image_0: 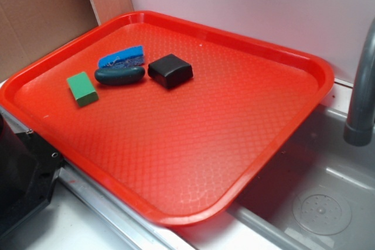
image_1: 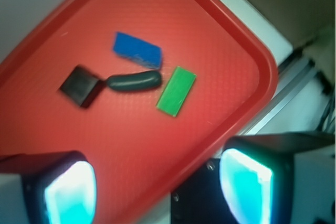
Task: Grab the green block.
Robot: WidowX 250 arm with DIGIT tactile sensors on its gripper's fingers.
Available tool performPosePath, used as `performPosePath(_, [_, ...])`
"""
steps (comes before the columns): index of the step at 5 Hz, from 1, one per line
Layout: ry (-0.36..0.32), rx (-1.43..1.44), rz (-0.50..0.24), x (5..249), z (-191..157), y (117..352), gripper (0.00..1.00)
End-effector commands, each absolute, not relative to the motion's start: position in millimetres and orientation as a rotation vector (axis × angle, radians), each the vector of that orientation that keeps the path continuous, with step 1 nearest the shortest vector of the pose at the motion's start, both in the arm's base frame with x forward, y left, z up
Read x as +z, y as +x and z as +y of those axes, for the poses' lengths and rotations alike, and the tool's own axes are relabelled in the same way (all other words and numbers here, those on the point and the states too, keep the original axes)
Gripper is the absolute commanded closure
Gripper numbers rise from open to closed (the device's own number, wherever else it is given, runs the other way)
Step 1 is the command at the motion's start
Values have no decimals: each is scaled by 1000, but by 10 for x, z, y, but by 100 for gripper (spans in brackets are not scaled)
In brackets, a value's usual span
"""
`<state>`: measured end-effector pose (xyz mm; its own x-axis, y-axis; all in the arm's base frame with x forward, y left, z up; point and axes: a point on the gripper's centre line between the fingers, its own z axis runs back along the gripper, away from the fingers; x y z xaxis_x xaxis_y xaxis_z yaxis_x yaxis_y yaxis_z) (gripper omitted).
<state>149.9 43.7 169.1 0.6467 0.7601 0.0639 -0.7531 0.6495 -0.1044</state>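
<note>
Tray (image_0: 281, 57), red, one: sitting over the edge of a grey sink (image_0: 328, 203), carrying all four small pieces in a cluster toward its far left corner.

Gripper (image_1: 157, 192), one: hovering high above the tray with nothing held, its two pads (image_1: 71, 192) standing wide apart in the wrist view.

Black block (image_0: 170, 70), one, square: lying to the right of the cluster, apart from the target.

Blue piece (image_0: 121, 57), one, rectangular: lying behind the teal piece.

Teal piece (image_0: 119, 75), one, rounded oblong: lying between the black block and the target, its end just beside the target.

Green block (image_0: 82, 88), one, smallest rectangular piece: lying flat at the left end of the cluster, near the tray's left rim.

Handling note: the approach is probably best made straight down, pads closing across the green block's short sides, keeping the pad nearest the teal piece clear of it.
</note>
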Motion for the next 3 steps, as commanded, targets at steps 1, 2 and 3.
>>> performPosePath(1, [-75,1133,-166,1199,674,1444,0])
performPosePath(2, [-17,1217,-196,893,729,1482,0])
performPosePath(3, [48,1231,-199,606,761,1564,0])
